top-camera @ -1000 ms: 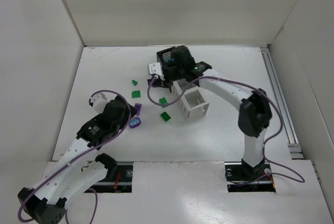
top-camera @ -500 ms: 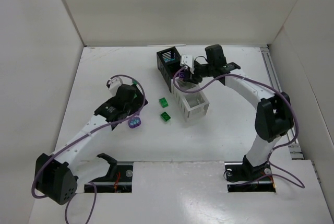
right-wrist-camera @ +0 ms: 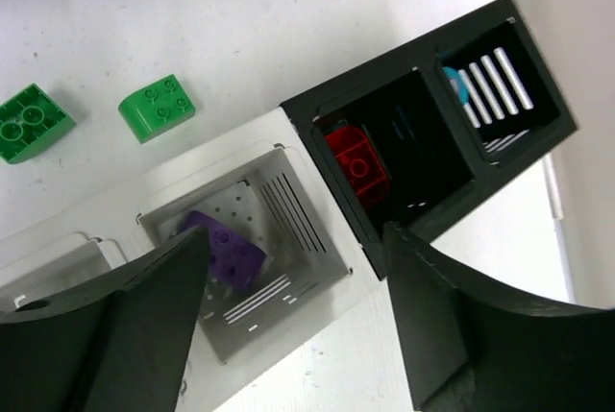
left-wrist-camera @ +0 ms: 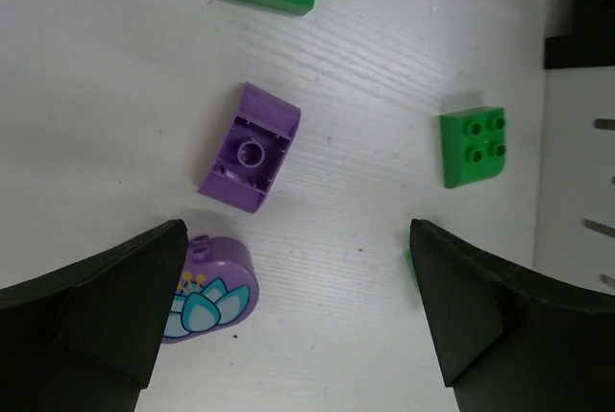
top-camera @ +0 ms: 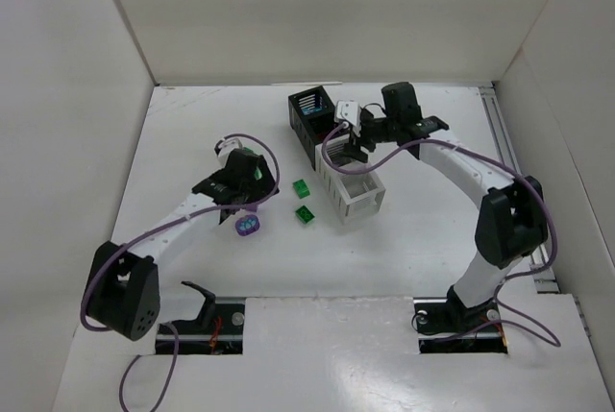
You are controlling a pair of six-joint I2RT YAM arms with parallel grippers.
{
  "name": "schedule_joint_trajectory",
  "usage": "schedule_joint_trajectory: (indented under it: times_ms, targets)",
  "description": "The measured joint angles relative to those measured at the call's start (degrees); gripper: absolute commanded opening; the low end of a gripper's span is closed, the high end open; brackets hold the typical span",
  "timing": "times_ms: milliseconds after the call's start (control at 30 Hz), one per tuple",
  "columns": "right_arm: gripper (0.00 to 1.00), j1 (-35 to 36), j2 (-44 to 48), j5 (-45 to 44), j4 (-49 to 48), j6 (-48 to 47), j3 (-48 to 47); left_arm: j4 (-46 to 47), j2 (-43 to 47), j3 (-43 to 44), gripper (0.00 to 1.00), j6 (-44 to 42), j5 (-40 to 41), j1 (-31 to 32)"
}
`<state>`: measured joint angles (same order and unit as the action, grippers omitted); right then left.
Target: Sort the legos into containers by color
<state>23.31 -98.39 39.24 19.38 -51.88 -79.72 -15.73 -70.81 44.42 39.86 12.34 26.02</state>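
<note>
Left wrist: with left claw [left-wrist-camera: 298,258] wide open and empty, advance over purple brick [left-wrist-camera: 252,148] just ahead, centre, then close.

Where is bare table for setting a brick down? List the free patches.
Free: the far-left corner of the white table, and its near strip in front of the small green studded bricks. Crowded: between the left gripper and the joined black-and-white slatted bins.

Left gripper [left-wrist-camera: 296,230] spread wide; purple brick [left-wrist-camera: 250,148] lies in the gap ahead. Flowered brick [left-wrist-camera: 207,289] crowds one finger [left-wrist-camera: 106,306], containers [left-wrist-camera: 572,172] flank the other.
</note>
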Motion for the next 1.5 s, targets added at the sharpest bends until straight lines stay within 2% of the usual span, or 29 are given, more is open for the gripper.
schedule_joint_trajectory:
  times_ms: [200,300,333,367,500,533,633,833,1000,1067,1300,1500]
  targets:
    - [0.82,0.0,7.63,-1.16,0.33,0.22,1.68,0.33,-7.08,0.7,0.96,-2.62,0.59,0.0]
    - [0.82,-0.02,11.52,-2.05,0.35,0.46,2.91,0.79,-9.86,1.36,0.9,-3.61,1.4,0.0]
    - [0.82,-0.02,12.61,-2.34,0.31,0.66,3.45,0.92,-10.95,1.77,0.86,-3.93,1.53,0.0]
    - [0.83,-0.02,13.6,-2.67,0.35,0.7,4.04,1.2,-12.07,2.23,0.77,-4.28,1.77,0.0]
    - [0.83,-0.52,16.41,-3.61,0.33,1.36,6.51,1.86,-16.5,4.35,0.57,-5.35,2.71,0.0]
    - [0.83,-0.81,16.94,-3.91,0.39,1.55,7.04,1.9,-17.35,4.83,0.49,-5.55,2.84,0.0]
    - [0.83,-1.64,18.21,-4.9,0.68,2.01,8.15,2.25,-18.75,5.38,0.43,-5.97,3.15,0.0]
    - [0.83,-2.8,22.36,-6.05,1.11,2.6,11.06,2.34,-18.91,5.38,0.23,-6.32,3.17,0.04]
    - [0.83,-3.58,26.21,-6.82,1.09,3.26,13.14,0.68,-18.25,6.05,0.18,-6.27,3.8,1.33]
    - [1.0,-3.98,28.57,-8.17,1.18,3.91,14.49,-0.83,-17.25,7.8,0.17,-6.19,4.2,2.21]
    - [1.0,-7.26,40.54,-18.12,1.22,7.43,20.22,1.18,-10.32,18.93,0.17,-6.64,4.04,6.84]
    - [1.0,-9.84,48.74,-27.21,1.84,9.9,21.97,5.05,-13.99,31.82,0.17,-8.7,3.96,12.11]
